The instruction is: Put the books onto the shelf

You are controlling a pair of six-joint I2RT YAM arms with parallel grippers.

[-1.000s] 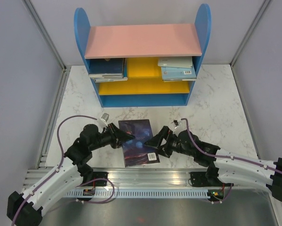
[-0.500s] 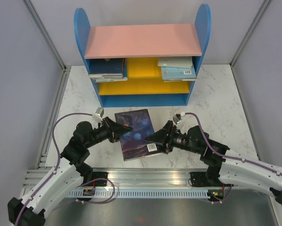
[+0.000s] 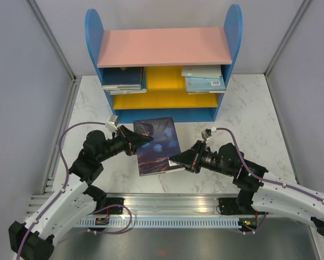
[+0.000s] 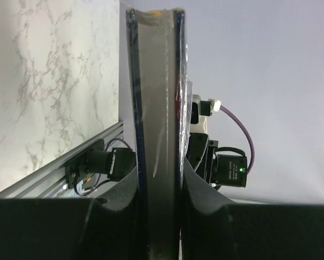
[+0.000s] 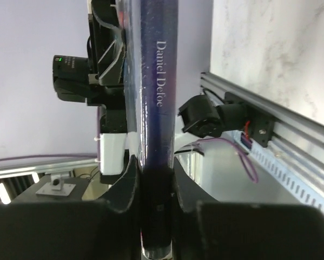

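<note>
Book point(image 3: 157, 145) now nearer the shelf point(image 3: 164, 115), left fingers point(image 4: 114, 208) and right fingers point(image 5: 123, 192) clamping it; I fear uneven pulls twisting it free.

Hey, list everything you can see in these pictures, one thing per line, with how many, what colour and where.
navy book: one, dark blue cover with planets, in front of the shelf, between the two grippers
shelf: one, blue sides, pink top, yellow boards, far end of the table
left stack: several books, count unclear, dark blue on top, under the pink top, left side
right stack: several books, pale blue and grey-white, under the pink top, right side
table: one, white marble pattern
rail: one, silver, near edge
left gripper: one, black, shut on the navy book's left edge
right gripper: one, black, shut on its spine
</note>
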